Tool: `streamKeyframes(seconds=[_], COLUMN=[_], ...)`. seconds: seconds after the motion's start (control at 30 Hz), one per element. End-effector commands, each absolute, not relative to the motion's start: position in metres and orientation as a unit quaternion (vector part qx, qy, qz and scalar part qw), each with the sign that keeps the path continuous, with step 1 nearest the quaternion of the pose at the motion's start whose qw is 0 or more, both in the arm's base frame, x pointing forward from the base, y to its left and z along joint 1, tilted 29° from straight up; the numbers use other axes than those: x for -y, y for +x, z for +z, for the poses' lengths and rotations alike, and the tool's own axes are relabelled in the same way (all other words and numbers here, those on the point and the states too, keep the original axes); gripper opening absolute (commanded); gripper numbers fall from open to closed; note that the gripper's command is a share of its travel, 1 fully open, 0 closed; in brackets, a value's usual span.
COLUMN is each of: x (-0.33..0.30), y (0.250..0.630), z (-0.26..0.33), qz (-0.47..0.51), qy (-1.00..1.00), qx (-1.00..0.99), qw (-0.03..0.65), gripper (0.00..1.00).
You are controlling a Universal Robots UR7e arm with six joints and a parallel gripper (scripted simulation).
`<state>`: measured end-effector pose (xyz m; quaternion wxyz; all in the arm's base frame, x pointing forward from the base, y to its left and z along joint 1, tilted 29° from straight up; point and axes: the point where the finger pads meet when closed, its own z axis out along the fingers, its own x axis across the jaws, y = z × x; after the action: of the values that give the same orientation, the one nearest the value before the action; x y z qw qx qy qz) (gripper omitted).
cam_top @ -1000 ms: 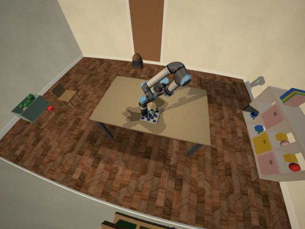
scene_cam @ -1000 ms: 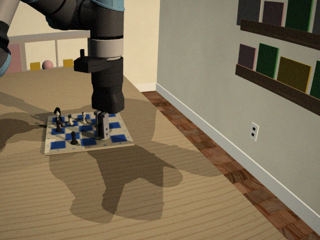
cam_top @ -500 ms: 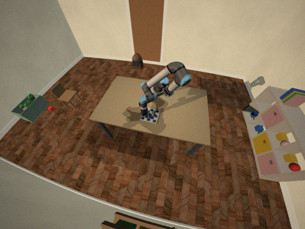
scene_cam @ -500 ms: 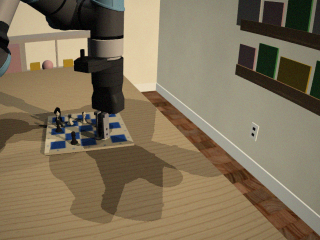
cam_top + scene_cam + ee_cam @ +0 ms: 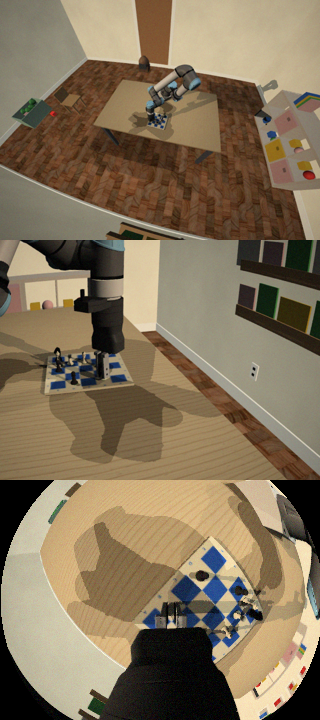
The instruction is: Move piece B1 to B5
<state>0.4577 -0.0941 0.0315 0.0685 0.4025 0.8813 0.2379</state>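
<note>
The small blue-and-cream chessboard (image 5: pixel 86 371) lies on the wooden table; it also shows in the overhead view (image 5: pixel 157 121) and in the wrist view (image 5: pixel 207 596). My gripper (image 5: pixel 101 376) stands upright, its fingertips down at the board surface on a square near the board's near right side. It is shut on a dark chess piece (image 5: pixel 99 367) that is almost fully hidden between the fingers. Its base may rest on the square; I cannot tell. A black pawn (image 5: pixel 73 378) stands in the near row. Two black pieces (image 5: pixel 57 360) and two white pieces (image 5: pixel 76 358) stand upright at the far left.
The table edge runs close to the board's right side, with floor and a grey wall beyond. A shelf unit (image 5: pixel 289 139) with coloured boxes and balls stands far off. A chair (image 5: pixel 67 99) and a green bin (image 5: pixel 31 112) stand left of the table in the overhead view.
</note>
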Motion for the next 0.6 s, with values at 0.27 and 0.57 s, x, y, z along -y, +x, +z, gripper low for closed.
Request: streamKeyframes(seconds=[0.27, 0.57], x=[0.0944, 0.0937], y=[0.4581, 0.4587], z=[0.0315, 0.03], qz=[0.238, 0.238], qy=[0.403, 0.403], qx=[-0.881, -0.881], qw=[0.069, 0.069], gripper=[0.0, 0.0])
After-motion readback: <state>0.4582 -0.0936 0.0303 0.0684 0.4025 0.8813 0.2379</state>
